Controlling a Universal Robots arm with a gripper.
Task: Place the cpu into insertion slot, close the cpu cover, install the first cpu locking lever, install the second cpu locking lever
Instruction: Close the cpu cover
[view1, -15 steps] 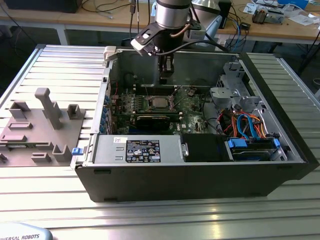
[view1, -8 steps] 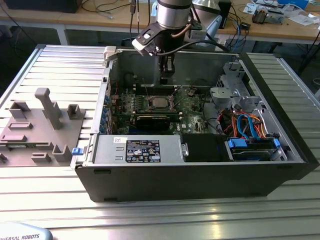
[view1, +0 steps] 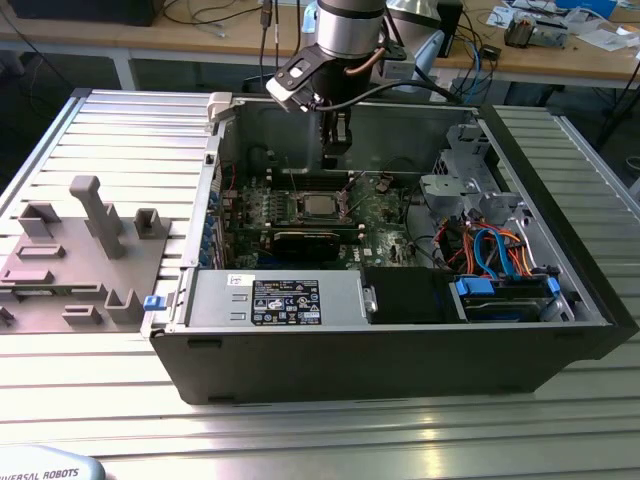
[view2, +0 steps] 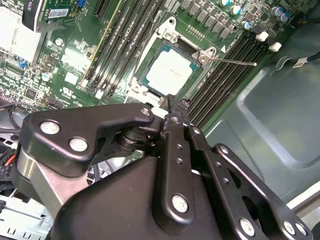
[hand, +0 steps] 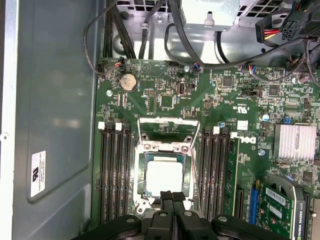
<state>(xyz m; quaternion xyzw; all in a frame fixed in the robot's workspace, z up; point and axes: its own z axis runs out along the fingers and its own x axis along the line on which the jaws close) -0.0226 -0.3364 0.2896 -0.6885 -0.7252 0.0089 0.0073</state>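
The cpu (hand: 164, 175) lies flat in the insertion slot (hand: 141, 176), its silver-grey top showing; it also appears in the second wrist view (view2: 169, 70) and the exterior view (view1: 320, 205). The cpu cover (hand: 168, 131), a thin silvery frame with a window, appears swung back off the socket on its far side. One thin locking lever (view2: 233, 61) sticks out free beside the socket. My gripper (hand: 172, 196) hangs above the socket's near edge, fingers shut together with nothing between them. In the exterior view the gripper (view1: 337, 145) is inside the open case, above the board.
Memory slots (hand: 114, 175) flank the socket on both sides. A black card (view1: 305, 240) and a power supply (view1: 275, 300) lie nearer the case front. Cables (view1: 490, 250) and a drive bay fill the exterior view's right. A grey fixture plate (view1: 80, 250) sits outside the case.
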